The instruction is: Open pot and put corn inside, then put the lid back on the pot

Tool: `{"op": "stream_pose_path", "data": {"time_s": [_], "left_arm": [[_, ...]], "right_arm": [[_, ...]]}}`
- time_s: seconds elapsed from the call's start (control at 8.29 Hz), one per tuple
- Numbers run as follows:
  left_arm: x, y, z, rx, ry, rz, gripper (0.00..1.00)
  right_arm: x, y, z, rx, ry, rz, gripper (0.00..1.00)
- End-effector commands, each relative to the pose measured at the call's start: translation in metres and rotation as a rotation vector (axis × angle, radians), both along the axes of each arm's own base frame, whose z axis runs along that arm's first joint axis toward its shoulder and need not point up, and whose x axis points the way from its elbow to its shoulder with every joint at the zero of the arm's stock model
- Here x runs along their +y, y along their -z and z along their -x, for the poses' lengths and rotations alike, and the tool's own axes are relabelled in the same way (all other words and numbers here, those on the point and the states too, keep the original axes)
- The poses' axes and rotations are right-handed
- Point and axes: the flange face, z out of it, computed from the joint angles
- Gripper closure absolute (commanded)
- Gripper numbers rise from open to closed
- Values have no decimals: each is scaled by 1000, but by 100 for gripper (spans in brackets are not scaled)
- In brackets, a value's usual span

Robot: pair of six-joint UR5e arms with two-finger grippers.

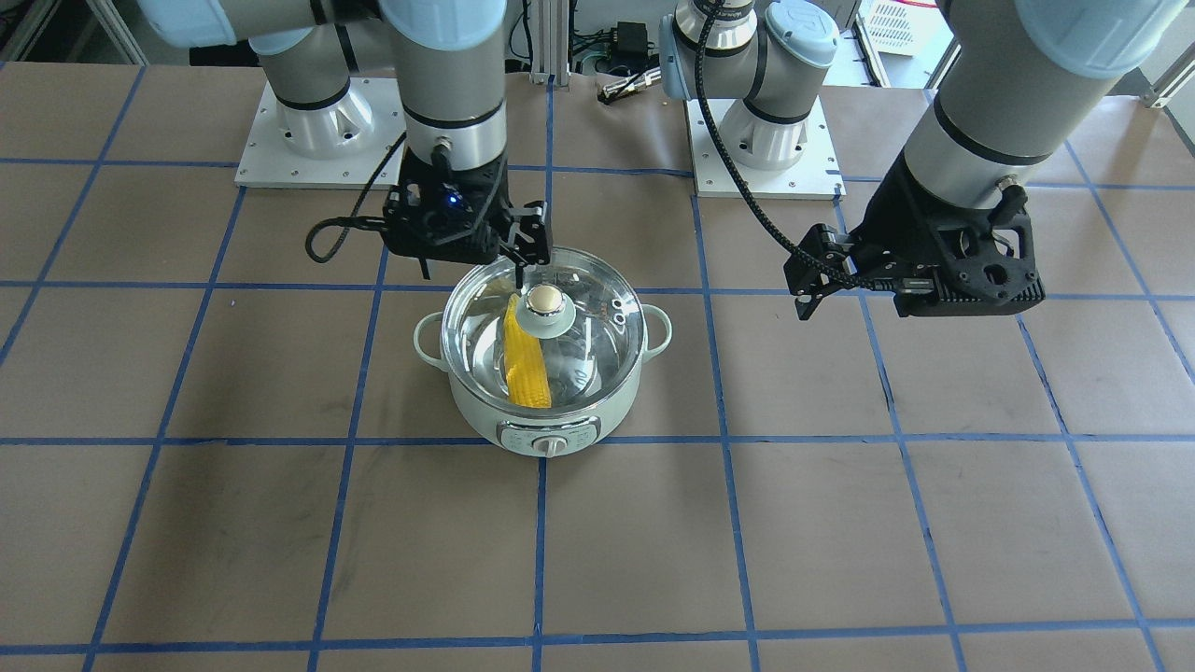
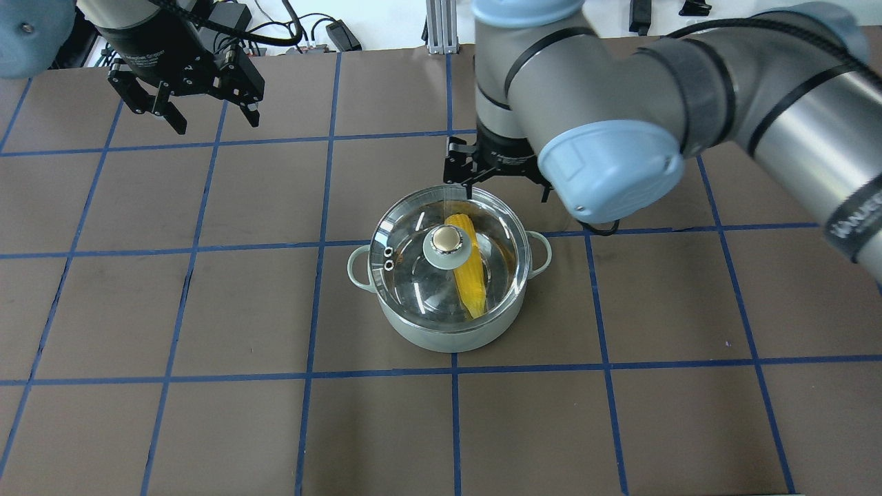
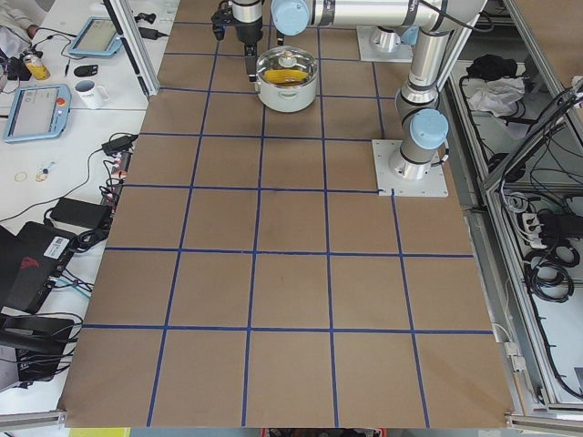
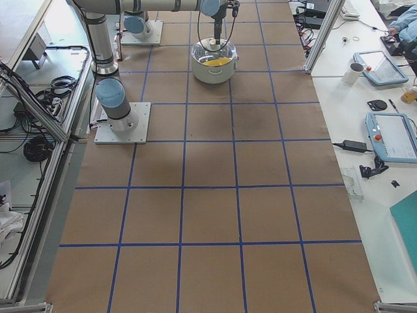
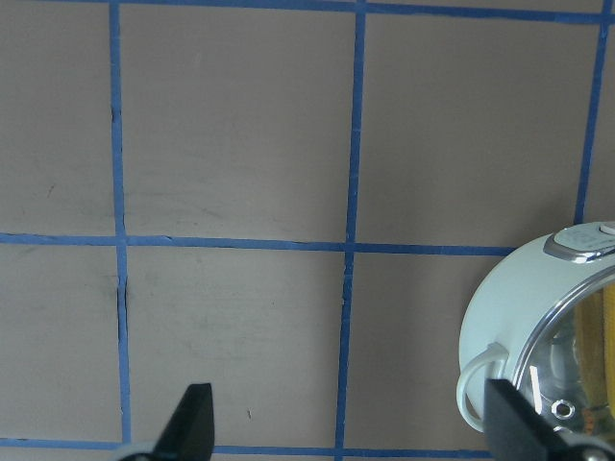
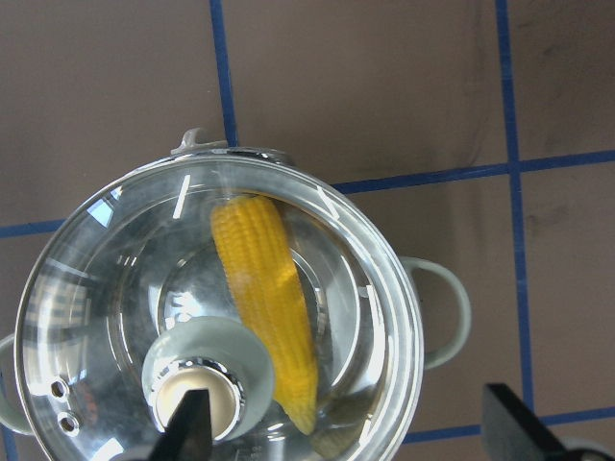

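Corn (image 2: pixel 470 275) lay inside the pot (image 2: pixel 448 337) under the glass lid (image 2: pixel 413 289) as the right gripper (image 6: pixel 348 423) hung above the pot's far rim, at about 12 o'clock in the overhead view. Its fingers were spread wide and held nothing. Just below it the lid's beige knob (image 2: pixel 448 239) stood free, touched by neither finger, and the steel rim appeared to sit level all round the pot. Through the glass the cob ran from 12 o'clock toward 5 o'clock, on the 3 o'clock side of the knob. The left gripper (image 2: pixel 215 122), likewise wide open and empty, hovered well apart at the pot's 10 o'clock over the taped table (image 2: pixel 207 310). By the look of it, every step was done, with the corn in and the lid back on. Only drawing the arms clear seemed to remain.
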Motion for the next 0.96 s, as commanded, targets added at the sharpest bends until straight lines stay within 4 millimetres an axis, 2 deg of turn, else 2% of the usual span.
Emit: {"op": "stream_pose_path", "data": {"time_s": [0.0, 0.12, 0.24, 0.48, 0.84], "left_arm": [[0, 0, 0, 0, 2, 0, 0], [0, 0, 0, 0, 2, -1, 0], [0, 0, 0, 0, 2, 0, 0], [1, 6, 0, 1, 3, -10, 0], [1, 4, 0, 0, 2, -3, 0]], "right_arm": [[11, -63, 100, -3, -92, -3, 0], [15, -75, 125, 0, -93, -3, 0], [19, -82, 141, 0, -93, -11, 0], [21, -82, 144, 0, -94, -15, 0], [22, -81, 143, -3, -90, -17, 0]]}}
